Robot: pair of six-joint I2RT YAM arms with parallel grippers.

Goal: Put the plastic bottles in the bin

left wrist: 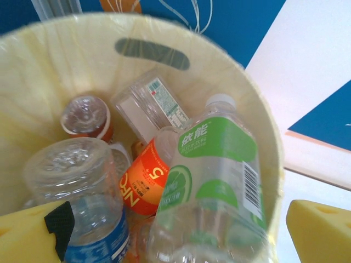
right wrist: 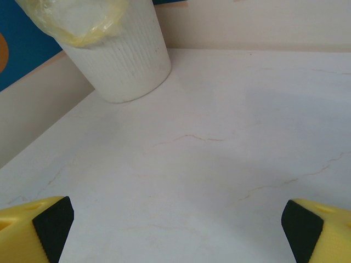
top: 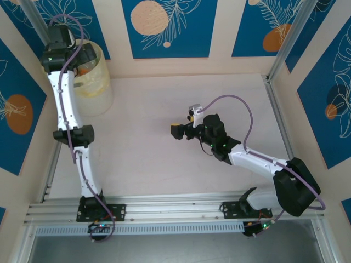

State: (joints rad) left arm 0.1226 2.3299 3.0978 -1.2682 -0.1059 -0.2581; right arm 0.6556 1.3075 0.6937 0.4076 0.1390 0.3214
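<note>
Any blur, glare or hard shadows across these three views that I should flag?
Top external: sharp and evenly lit, only soft shadows on the table. Left wrist: slightly soft overall, small highlights on the plastic bottles, the pale bin wall nearly washed out. Right wrist: table in focus, a faint broad shadow across it, the bin's top very bright.

clear plastic bottles [left wrist: 216,164] lie jumbled inside the upright pale yellow bin [left wrist: 38,76].
</note>
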